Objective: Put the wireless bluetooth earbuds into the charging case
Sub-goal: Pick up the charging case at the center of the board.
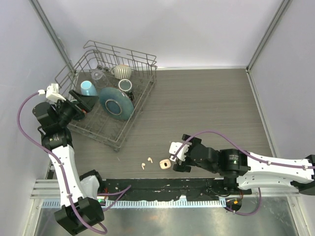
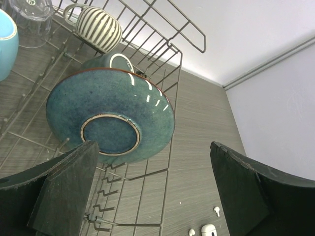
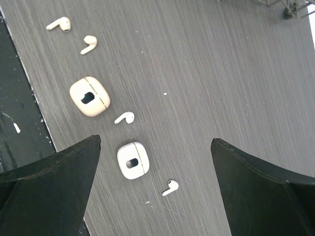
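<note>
1. Right gripper (image 3: 156, 147): jaws spread wide with nothing between them. Its dark fingers (image 3: 49, 191) fill both lower corners.
2. Grey wood-grain table (image 3: 221, 73), with a black strip (image 3: 19, 123) along the left edge.
3. Cream charging case (image 3: 89, 96) and white charging case (image 3: 133, 160) lie near each other, not touching. Each has a dark oval on its upper face.
4. White earbuds lie loose on the table:
   - top-left earbud (image 3: 59, 24)
   - second earbud (image 3: 89, 44), just beside it
   - third earbud (image 3: 124, 117), between the two cases
   - fourth earbud (image 3: 170, 187), just lower right of the white case
5. A bit of wire rack (image 3: 290, 10) shows in the top right corner.
</note>
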Available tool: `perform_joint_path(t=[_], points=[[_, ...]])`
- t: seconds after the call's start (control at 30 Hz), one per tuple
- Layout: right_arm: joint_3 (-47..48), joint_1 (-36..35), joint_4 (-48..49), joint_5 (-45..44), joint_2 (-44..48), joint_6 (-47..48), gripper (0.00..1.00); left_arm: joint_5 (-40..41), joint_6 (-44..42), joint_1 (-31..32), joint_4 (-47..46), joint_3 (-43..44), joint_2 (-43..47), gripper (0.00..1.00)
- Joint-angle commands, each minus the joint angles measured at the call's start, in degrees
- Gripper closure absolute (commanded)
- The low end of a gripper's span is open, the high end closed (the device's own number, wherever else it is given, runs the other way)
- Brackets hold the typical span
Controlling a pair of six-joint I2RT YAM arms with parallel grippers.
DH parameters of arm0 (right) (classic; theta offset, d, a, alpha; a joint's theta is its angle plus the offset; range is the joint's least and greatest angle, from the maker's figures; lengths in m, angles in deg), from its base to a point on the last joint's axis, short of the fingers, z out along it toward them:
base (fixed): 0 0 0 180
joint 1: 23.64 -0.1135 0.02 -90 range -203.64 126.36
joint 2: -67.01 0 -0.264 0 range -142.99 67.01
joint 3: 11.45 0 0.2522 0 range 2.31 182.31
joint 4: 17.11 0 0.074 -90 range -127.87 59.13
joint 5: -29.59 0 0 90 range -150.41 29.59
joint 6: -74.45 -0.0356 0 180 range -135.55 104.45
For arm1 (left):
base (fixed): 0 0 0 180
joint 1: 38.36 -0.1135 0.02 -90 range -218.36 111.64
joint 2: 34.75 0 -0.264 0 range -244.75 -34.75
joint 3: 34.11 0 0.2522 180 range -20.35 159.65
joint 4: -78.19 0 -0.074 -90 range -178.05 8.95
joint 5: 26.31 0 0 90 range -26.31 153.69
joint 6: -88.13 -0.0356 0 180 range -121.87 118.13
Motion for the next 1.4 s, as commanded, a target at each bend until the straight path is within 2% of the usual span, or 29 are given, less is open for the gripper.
perform_joint_path(t=[0.0,0.17,0.5,0.63,0.73,0.8,0.9,1.0,1.07,1.37], points=[[-0.23,2.61,-1.16,6.77,-2.53,5.67,0.0,-3.25,-0.82,-0.33,-1.65,-0.11,1.75,0.0],[1.69,9.3,-2.3,14.24,-11.14,7.87,0.04,-4.92,-0.64,-0.41,-3.94,-1.96,2.28,0.0],[4.69,10.62,3.58,23.83,-18.26,10.24,0.04,-7.04,1.38,-0.41,-7.54,-2.75,1.32,0.0],[7.76,10.62,1.74,29.36,-20.21,9.72,0.02,-7.65,1.83,-0.33,-9.3,-3.37,0.88,0.0],[10.83,10.62,3.05,27.62,-20.65,4.3,0.01,-7.56,1.39,-0.33,-8.6,-2.58,0.53,0.0],[11.55,10.62,2.09,30.42,-19.6,5.41,0.01,-7.56,1.21,-0.33,-8.16,-2.23,0.61,0.0],[8.92,10.71,5.84,28.42,-14.42,7.78,0.01,-7.47,1.03,-0.33,-7.81,-2.23,0.61,0.0],[1.28,10.62,9.47,27.43,-9.76,16.99,0.02,-7.39,0.68,-0.33,-7.72,-2.31,0.61,0.0],[-1.54,10.62,9.29,27.96,-8.61,19.12,0.02,-7.3,0.59,-0.41,-7.98,-2.58,0.7,0.0],[1.88,10.71,5.34,32.35,-14.05,19.47,0.06,-6.86,0.51,-0.33,-8.34,-3.37,0.52,0.0]])
